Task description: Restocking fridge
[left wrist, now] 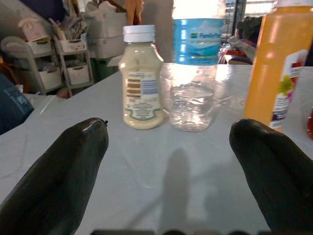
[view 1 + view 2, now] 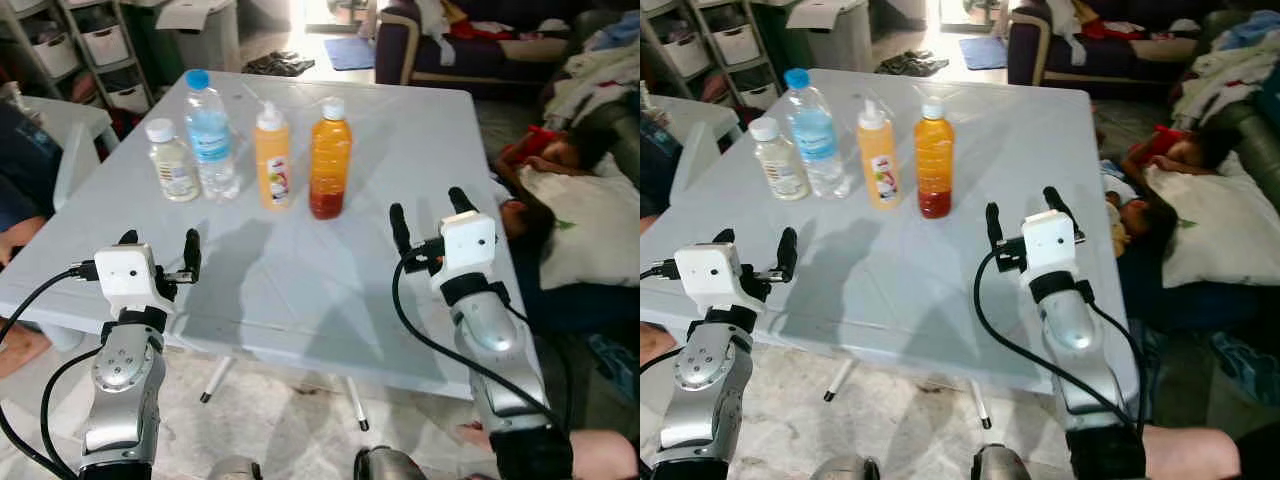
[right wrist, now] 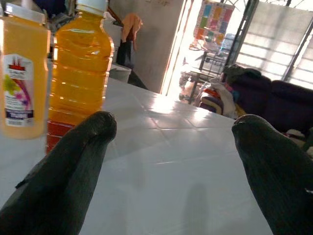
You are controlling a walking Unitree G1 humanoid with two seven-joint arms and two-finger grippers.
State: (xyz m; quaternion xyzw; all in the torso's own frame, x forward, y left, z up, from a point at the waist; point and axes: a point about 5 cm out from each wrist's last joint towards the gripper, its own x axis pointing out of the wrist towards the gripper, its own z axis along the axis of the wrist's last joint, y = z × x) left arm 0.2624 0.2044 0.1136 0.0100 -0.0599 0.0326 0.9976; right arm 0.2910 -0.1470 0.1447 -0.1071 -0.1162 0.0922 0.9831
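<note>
Hovering low over the near edge of the white table (image 2: 400, 130), the left gripper (image 2: 158, 248) and right gripper (image 2: 430, 215) both have fingers spread, holding nothing. Four bottles stand in a row at twelve o'clock: small cream bottle (image 2: 170, 160), water bottle (image 2: 211, 135), yellow squeeze bottle (image 2: 272, 156), orange juice bottle (image 2: 329, 158). A person (image 2: 560, 150) lies at two o'clock.

Four upright, capped bottles in a row, upper centre-left of frame: small cream-filled bottle (image 2: 170, 160), white cap; clear water bottle (image 2: 211, 136), blue cap; orange squeeze bottle (image 2: 272, 157), white nozzle; amber juice bottle (image 2: 330, 159), red sediment at base.
</note>
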